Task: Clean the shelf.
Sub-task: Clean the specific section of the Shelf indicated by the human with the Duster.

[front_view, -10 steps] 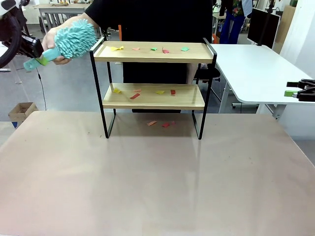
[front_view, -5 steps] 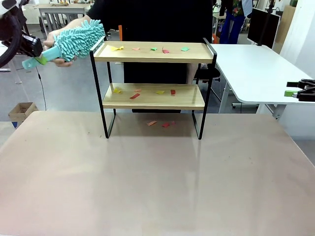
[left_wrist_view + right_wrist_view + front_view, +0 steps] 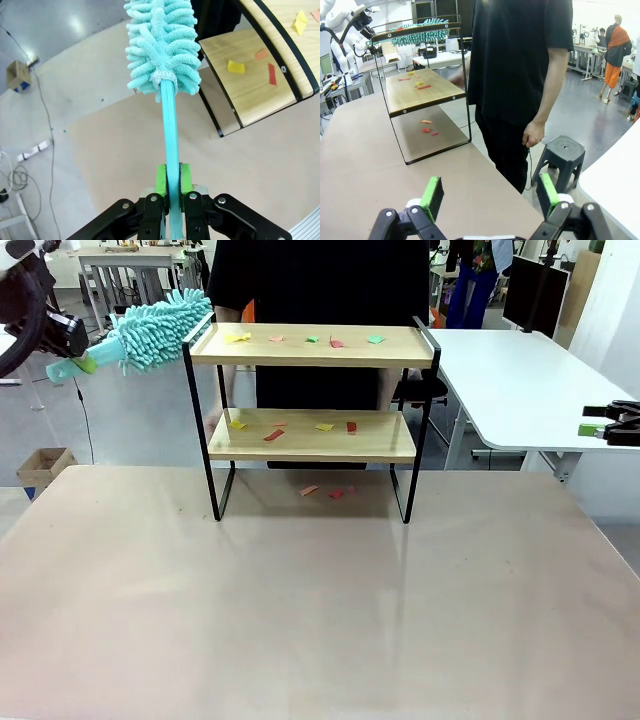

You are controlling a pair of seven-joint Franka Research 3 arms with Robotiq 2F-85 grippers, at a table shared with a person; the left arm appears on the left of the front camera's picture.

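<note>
My left jaws are clamped on the handle of the teal duster (image 3: 162, 45), green pads (image 3: 160, 177) pressed to either side. My right jaws stand wide apart, holding nothing. In the front view the duster's fluffy head sits upper left, just beside the top left corner of the shelf (image 3: 312, 345). The shelf stands upper centre on the tabletop (image 3: 300, 620), with coloured paper scraps (image 3: 325, 427) on both boards.
</note>
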